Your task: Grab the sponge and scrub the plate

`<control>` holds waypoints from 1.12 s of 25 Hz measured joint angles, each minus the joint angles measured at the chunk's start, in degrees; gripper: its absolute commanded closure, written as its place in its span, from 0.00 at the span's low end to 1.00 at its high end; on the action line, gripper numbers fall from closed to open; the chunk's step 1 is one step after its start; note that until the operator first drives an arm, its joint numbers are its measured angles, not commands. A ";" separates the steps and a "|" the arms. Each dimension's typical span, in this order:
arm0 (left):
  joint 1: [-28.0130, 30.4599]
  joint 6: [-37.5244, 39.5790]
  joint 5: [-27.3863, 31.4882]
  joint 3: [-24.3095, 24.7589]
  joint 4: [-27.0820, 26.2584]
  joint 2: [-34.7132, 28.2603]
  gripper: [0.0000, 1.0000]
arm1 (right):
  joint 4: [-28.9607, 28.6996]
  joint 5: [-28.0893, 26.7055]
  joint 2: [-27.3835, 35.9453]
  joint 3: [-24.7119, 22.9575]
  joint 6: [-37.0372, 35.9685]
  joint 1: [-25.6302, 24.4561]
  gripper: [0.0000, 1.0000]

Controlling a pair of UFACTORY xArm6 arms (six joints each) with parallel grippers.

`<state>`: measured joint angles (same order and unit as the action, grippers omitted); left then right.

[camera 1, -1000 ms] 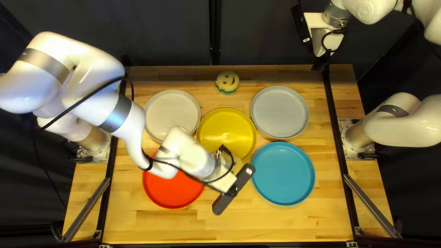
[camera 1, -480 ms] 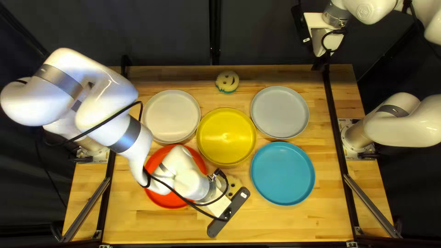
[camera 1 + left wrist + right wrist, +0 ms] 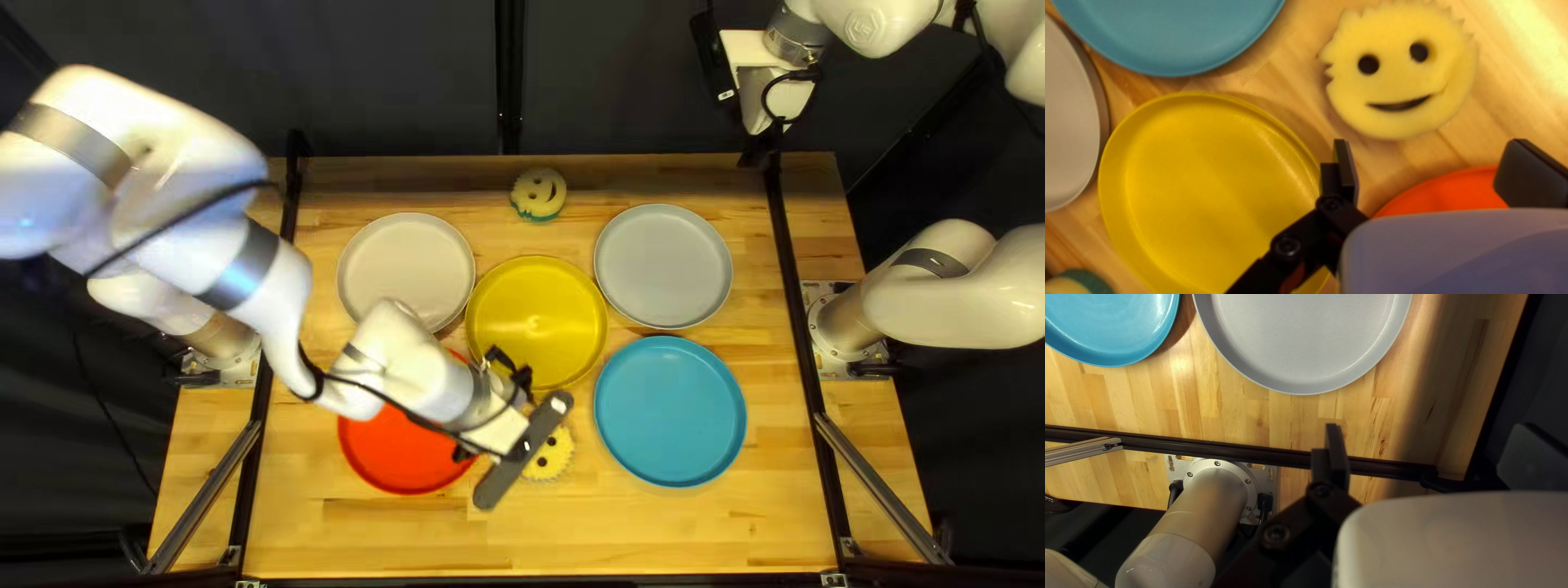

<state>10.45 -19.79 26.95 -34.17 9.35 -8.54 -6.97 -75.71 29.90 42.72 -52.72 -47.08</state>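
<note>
Sponge (image 3: 1399, 81), a round, yellow, smiling foam disc with a toothed rim, lies on the pale wooden table (image 3: 653, 534) ahead of our left gripper (image 3: 1432, 144), its fingers wide apart. It should be light, soft and grippy; we'd pinch opposite sides gently. Our right gripper (image 3: 1429, 430) gapes too.
</note>
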 measured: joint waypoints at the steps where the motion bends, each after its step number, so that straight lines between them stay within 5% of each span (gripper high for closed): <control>1: -2.21 -2.46 1.59 1.54 -1.17 -2.64 0.00 | 0.00 0.00 0.00 0.00 0.00 0.00 0.00; 8: -22.58 -20.39 18.19 7.99 -8.04 -21.35 0.00 | 0.00 0.00 0.00 0.00 0.00 0.00 0.00; 14: -37.26 -29.67 29.39 4.74 -9.41 -25.19 0.00 | 0.00 0.00 0.00 0.00 0.00 0.00 0.00; 20: -43.80 -31.91 36.67 2.28 -8.58 -28.58 0.00 | 0.00 0.00 0.00 0.00 0.00 0.00 0.00; 28: -48.01 -32.22 42.67 4.90 -7.43 -37.43 0.00 | 0.00 0.00 0.00 0.00 0.00 0.00 0.00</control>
<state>-37.56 -52.01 69.62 -29.27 1.93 -45.97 -6.97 -75.71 29.90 42.72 -52.72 -47.08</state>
